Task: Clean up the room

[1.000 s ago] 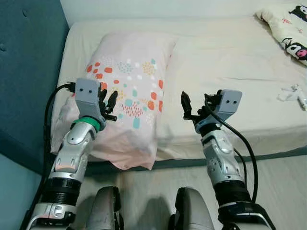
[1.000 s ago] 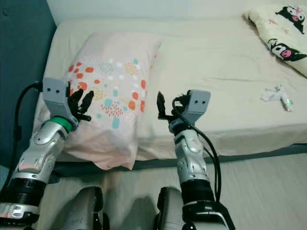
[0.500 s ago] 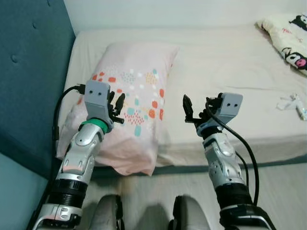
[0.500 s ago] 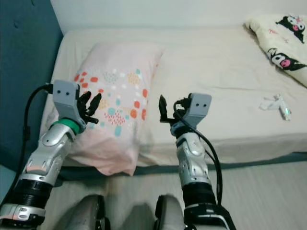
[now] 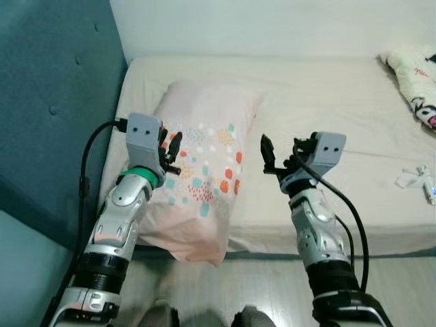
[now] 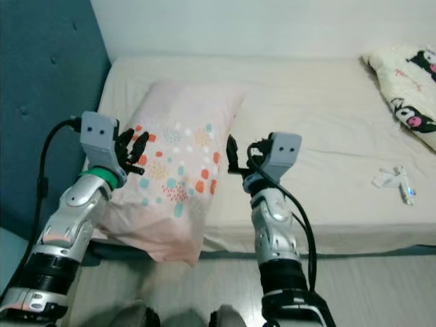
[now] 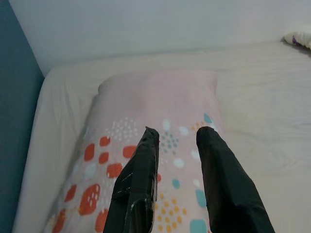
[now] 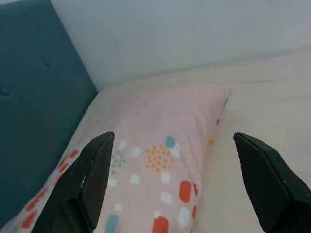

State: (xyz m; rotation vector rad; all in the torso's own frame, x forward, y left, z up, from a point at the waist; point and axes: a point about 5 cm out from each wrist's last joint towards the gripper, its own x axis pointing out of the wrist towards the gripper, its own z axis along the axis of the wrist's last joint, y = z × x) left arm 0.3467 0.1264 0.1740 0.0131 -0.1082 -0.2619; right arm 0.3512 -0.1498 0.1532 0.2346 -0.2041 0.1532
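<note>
A pink pillow with orange and teal spots lies on the bed beside the blue headboard, its near corner hanging over the bed's front edge. My left gripper hovers over the pillow's left side, fingers open a little with nothing between them. My right gripper hangs above the sheet just right of the pillow, fingers spread wide and empty. In the left wrist view the pillow lies beyond the fingers. The pillow also shows between the far-apart fingers in the right wrist view.
A padded blue headboard stands at the left. A cream blanket with black cartoon figures lies at the bed's far right. A small white crumpled item sits on the sheet near the right. Pale wooden floor runs below the bed's edge.
The view has pulled back and tilted up, so the bed sits lower and more wall shows. Both grippers have risen higher over the pillow and sheet.
</note>
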